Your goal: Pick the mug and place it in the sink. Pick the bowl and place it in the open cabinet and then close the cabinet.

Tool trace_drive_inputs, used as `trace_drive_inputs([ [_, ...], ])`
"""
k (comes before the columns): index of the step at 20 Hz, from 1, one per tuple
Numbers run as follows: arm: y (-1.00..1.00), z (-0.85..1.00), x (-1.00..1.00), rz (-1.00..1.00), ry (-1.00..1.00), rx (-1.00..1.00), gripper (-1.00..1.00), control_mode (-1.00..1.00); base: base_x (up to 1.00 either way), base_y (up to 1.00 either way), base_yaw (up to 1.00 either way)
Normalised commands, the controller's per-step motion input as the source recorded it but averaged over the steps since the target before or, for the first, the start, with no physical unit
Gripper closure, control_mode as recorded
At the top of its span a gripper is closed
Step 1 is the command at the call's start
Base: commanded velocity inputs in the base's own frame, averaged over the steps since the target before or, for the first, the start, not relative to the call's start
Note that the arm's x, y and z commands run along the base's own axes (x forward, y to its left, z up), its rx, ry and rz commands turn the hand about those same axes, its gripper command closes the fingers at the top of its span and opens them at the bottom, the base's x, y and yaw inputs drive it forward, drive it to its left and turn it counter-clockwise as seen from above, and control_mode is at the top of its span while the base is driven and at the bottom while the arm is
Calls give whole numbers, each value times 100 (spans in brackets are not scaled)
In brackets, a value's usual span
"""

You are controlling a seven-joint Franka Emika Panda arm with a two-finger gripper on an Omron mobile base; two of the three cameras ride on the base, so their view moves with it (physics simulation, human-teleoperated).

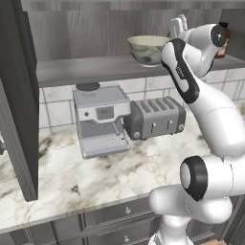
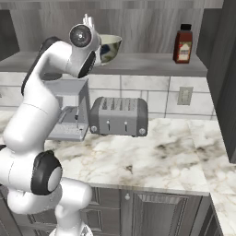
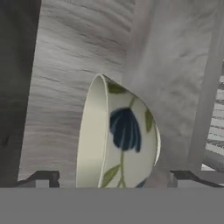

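The cream bowl (image 1: 146,48) with dark blue-green markings stands upright on the shelf of the open cabinet (image 1: 86,69). It shows again behind my wrist (image 2: 109,46). My gripper (image 1: 178,24) is up at the bowl's right side, level with its rim. In the hand view the bowl (image 3: 127,135) lies between my two fingertips (image 3: 41,178), which stand wide apart, so my gripper (image 3: 113,181) is open and grips nothing. The cabinet's left door (image 1: 19,95) hangs open. The mug and the sink are out of view.
A red-brown bottle (image 2: 183,44) stands on the same shelf, to the right of the bowl. Below, on the marble counter (image 1: 95,177), sit a coffee machine (image 1: 101,119) and a grey toaster (image 1: 154,116). The right cabinet door (image 2: 226,69) juts forward.
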Motion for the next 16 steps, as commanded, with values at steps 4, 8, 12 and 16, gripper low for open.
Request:
trace_drive_inputs([
  [4, -11, 0, -100, 0, 28, 10, -100, -100, 0, 0, 0],
  [8, -5, 11, -100, 0, 14, 7, -100, -100, 0, 0, 0],
  [12, 0, 6, -100, 0, 3, 2, -100, -100, 0, 0, 0],
  [16, 0, 0, -98, 0, -6, 0, -100, -100, 0, 0, 0],
])
